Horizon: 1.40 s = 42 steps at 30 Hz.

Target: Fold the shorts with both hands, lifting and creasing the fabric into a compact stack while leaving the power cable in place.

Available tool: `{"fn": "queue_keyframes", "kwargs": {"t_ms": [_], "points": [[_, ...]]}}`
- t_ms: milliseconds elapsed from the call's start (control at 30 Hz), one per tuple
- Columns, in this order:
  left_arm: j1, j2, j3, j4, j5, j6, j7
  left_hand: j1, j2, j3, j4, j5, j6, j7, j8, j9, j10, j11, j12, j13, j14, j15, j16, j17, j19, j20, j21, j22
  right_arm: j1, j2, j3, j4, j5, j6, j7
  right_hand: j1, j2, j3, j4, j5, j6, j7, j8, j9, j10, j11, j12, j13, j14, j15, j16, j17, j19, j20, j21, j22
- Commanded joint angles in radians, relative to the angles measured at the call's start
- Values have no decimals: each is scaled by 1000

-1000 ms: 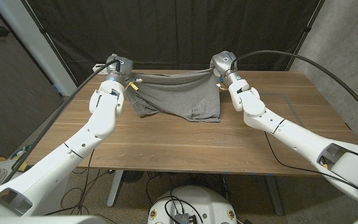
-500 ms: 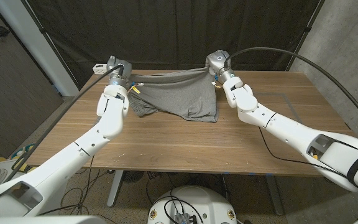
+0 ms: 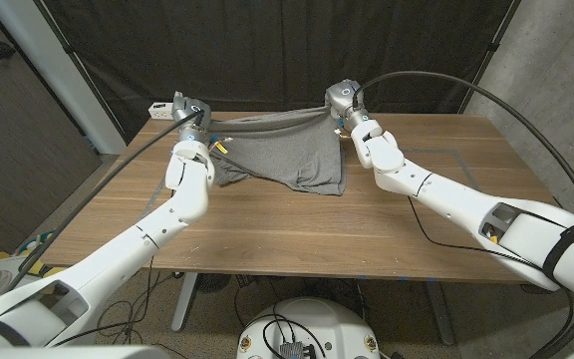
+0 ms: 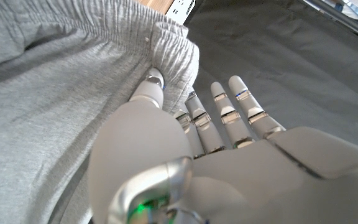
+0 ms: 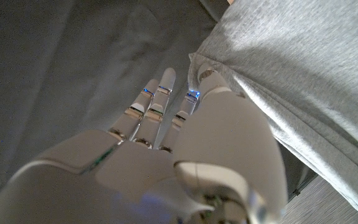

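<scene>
We judged the soft, limp shorts (image 3: 282,155) best taken by a waistband corner and a leg-hem corner, which our left hand (image 4: 185,155) and right hand (image 5: 185,149) pinched with fingers otherwise spread.

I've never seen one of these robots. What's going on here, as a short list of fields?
Scene: wooden table before a dark curtain
Item: grey shorts, long side lifted at the far edge, waistband at the left, leg hems at the right
Left hand: thumb pinches a waistband corner
Right hand: thumb pinches a leg-hem corner
Waistband: held only by the left hand
Also there: white power strip at the far left corner
Fold: not yet made
</scene>
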Motion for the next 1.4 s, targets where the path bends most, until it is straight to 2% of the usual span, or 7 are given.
{"fn": "queue_keyframes", "kwargs": {"t_ms": [33,200,367,533,733,1067,1400], "points": [[-60,-47,60,131,79,49,-21,-13,20,24,1,-4,-150,-41,-72,-7,-51,0,-31,-21,-7,-160,-8,8,-10,12,24,-6,40,23,-49,49,4,-48,44,9,-1,17,2,-4,-101,-41,-38,2,-57,2,-33,-5,8,-172,-12,3,12,4,3,3],[-84,-59,81,170,120,53,-72,-35,28,64,7,-8,-445,-35,-161,-14,-154,12,-47,-61,-36,-158,-13,10,-27,16,59,-17,51,22,-61,43,8,-73,92,3,-10,34,2,-5,-325,-101,-67,-4,-137,1,-85,-17,-14,-169,-41,5,0,11,-1,3],[-99,-72,96,197,160,60,-117,-43,46,86,14,-5,-555,2,-159,-16,-229,21,-51,-81,-68,-148,-16,13,-45,26,73,-22,57,31,-68,44,9,-115,127,-2,-14,45,1,-1,-515,-105,-67,-8,-178,-5,-105,-25,-26,-168,-60,7,-5,17,-4,2],[-105,-84,104,222,195,77,-129,73,89,261,35,18,-613,15,-145,-16,-280,36,-35,-106,-96,-127,8,49,-86,51,108,-16,46,5,-66,9,18,-116,125,1,10,63,6,3,-552,-100,-57,-9,-201,-7,-111,-28,-24,-169,-63,11,-11,14,-6,3],[-84,-68,100,188,184,78,-94,126,86,319,40,20,-618,-1,-140,-15,-287,38,-29,-114,-99,-124,19,64,-104,55,131,-8,2,-32,-30,-76,55,-123,127,-36,7,69,36,-2,-508,-92,-32,-9,-192,8,-102,-32,-32,-160,-79,6,0,26,-2,3],[-2,-43,38,41,-7,81,25,-80,-27,172,162,-19,-567,-30,-127,-15,-266,32,-9,-137,-102,-107,13,43,-84,12,179,-33,-90,-72,19,-213,64,-155,99,-188,-14,43,131,-27,-471,-58,-28,-10,-200,64,-98,-42,-80,-140,-134,-23,38,64,11,2],[68,-19,-38,-91,-225,85,100,-234,-107,74,200,-4,-571,-27,-140,-16,-285,69,-18,-162,-141,-83,-17,-4,-156,13,147,-73,-158,-92,73,-300,117,-138,94,-325,-12,22,206,-56,-519,-35,-44,-6,-262,114,-114,-56,-157,-94,-194,-77,31,51,2,-1]]}}
